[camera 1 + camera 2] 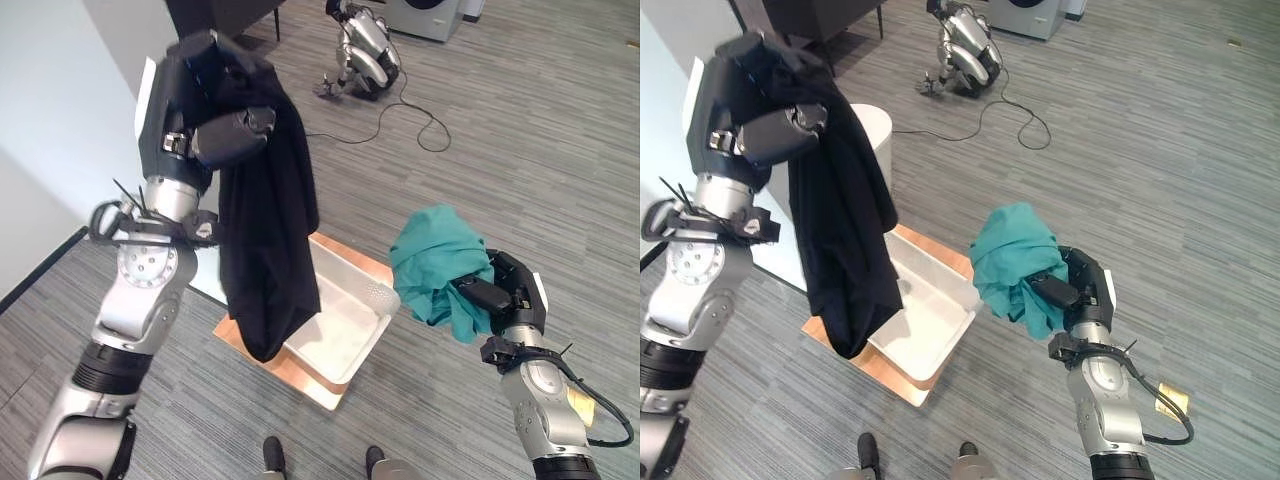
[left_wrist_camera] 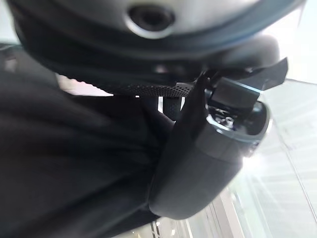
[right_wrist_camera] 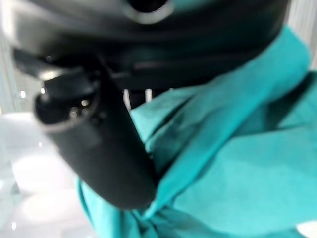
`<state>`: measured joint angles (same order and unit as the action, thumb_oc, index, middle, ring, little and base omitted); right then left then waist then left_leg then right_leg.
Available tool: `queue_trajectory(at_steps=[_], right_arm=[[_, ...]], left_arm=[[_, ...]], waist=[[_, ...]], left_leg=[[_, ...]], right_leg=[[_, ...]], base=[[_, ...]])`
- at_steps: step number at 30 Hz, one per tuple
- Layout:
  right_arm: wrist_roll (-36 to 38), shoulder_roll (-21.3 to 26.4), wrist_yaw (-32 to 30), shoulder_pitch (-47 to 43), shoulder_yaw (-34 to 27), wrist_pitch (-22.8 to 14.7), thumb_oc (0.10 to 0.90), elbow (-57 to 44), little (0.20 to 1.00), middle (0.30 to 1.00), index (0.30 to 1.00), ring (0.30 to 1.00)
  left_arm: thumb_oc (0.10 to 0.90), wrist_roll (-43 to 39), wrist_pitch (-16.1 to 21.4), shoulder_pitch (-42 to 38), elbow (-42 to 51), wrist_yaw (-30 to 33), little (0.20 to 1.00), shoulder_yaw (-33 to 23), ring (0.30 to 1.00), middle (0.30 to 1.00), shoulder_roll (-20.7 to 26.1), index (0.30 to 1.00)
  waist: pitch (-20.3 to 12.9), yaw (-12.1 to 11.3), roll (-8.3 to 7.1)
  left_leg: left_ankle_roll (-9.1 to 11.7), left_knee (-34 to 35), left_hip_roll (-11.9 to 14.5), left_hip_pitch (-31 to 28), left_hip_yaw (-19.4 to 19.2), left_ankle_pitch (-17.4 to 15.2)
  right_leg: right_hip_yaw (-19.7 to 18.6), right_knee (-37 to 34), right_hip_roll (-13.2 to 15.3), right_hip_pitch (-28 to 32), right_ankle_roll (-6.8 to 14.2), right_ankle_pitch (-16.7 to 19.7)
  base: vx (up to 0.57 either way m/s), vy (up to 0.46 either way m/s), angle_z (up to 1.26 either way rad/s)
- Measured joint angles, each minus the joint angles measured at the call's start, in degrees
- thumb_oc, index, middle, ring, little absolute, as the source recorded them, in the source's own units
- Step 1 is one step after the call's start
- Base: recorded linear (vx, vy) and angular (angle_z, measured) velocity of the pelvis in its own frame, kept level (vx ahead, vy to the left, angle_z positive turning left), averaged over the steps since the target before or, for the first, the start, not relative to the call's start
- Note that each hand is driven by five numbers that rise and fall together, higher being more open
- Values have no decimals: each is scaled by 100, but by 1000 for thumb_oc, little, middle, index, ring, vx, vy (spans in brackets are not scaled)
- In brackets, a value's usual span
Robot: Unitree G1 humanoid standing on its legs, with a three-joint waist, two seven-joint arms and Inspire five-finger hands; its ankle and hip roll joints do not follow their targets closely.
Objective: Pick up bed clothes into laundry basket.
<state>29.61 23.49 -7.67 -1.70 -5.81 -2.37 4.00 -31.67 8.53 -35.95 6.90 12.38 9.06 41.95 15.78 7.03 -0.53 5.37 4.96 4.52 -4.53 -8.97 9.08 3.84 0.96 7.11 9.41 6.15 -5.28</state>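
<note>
Above the white laundry basket [image 1: 345, 325], left robot hand [image 1: 235, 135] clutches a hanging black garment [image 1: 265, 240]; right robot hand [image 1: 490, 295] grips bunched teal cloth [image 1: 435, 260].

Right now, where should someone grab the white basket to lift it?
Grab the white basket by the rim of a short end, reaching down from above. It sits open-topped on a wooden board, and the black garment hangs over its left end.
</note>
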Motion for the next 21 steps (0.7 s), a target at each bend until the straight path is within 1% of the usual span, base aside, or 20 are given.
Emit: queue_trajectory(at_steps=[3,5,6,8,10,12,14,15,16,17,18,19,21], right_arm=[[0,-4,-2,-6,25,0,400,3,300,300,300,300],[0,-4,-3,-9,29,0,400,12,300,300,300,300],[1,-2,-5,-11,31,0,400,18,300,300,300,300],[3,-3,-5,-8,37,-2,400,22,300,300,300,300],[6,-2,-6,-8,63,-2,400,46,300,300,300,300],[48,0,-3,-1,138,-1,400,82,300,300,300,300],[63,2,-2,14,163,-2,400,101,300,300,300,300],[73,8,-2,15,163,-2,400,163,300,300,300,300],[76,9,-2,16,163,-2,400,195,300,300,300,300],[87,11,-8,74,162,-2,400,240,300,300,300,300],[89,11,-8,86,162,-2,400,240,300,300,300,300],[99,12,-4,177,186,-2,400,241,300,300,300,300],[100,12,-7,340,182,-2,400,241,300,300,300,300]], left_arm=[[400,36,39,-494,2,166,300,113,300,300,328,300],[400,31,131,-1012,-10,236,300,466,300,300,648,300],[400,28,157,-1406,-52,228,300,779,300,300,870,300],[400,14,304,-1856,-135,204,300,1094,300,300,934,300],[400,-28,397,-2485,-349,180,300,1594,300,300,1046,300],[400,-39,481,-3033,-750,169,300,2069,300,300,1097,300],[400,-97,495,-3095,-924,164,300,2189,300,300,1099,300],[400,-116,496,-3162,-1071,161,300,2312,300,300,1097,300],[400,-134,496,-3210,-1133,158,300,2383,300,300,1097,300],[400,-160,498,-3409,-1451,98,300,2650,300,300,1097,300],[400,-163,497,-3435,-1502,85,300,2690,300,300,1097,300],[400,-177,485,-3481,-1826,40,300,2803,300,300,1082,300],[400,-206,468,-3480,-2238,10,300,2892,300,300,1058,300]], waist=[[-14,-11,19],[-28,-7,34],[-41,-2,45],[-101,41,104],[-159,83,180],[-250,161,304],[-353,209,452],[-391,223,497],[-403,233,508],[-449,252,539],[-453,256,543],[-514,345,566],[-539,400,567]], left_leg=[[-32,2,-30,-51,-4,-25],[-37,4,-25,-52,-5,-38],[-47,4,-23,-50,-9,-44],[-49,4,-39,-52,-28,-51],[-56,5,-35,-48,-41,-59],[-83,6,-29,-48,-66,-84],[-78,6,-21,-49,-116,-102],[-78,6,-14,-50,-136,-102],[-78,6,-10,-50,-141,-102],[-78,6,-1,-39,-150,-102],[-78,6,0,-38,-150,-102],[-76,7,3,-19,-158,-109],[-60,7,19,-1,-205,-128]], right_leg=[[59,-110,16,110,20,46],[60,-125,10,131,17,56],[56,-118,6,121,17,67],[37,-124,27,121,34,82],[27,-129,22,90,49,107],[25,-131,15,91,54,122],[-48,-130,12,57,63,141],[-80,-128,8,37,62,148],[-86,-129,5,19,60,151],[-93,-122,-3,-3,59,154],[-94,-120,-4,-5,59,154],[-104,-116,-4,-42,59,156],[-134,-113,-9,-96,59,170]], base=[[9,33,10],[23,14,2],[0,0,0],[33,21,-4],[43,27,-4],[17,18,-6],[18,25,-15],[13,25,-12],[6,24,-7],[0,0,0],[4,23,-3],[10,22,-7],[25,35,-12]])
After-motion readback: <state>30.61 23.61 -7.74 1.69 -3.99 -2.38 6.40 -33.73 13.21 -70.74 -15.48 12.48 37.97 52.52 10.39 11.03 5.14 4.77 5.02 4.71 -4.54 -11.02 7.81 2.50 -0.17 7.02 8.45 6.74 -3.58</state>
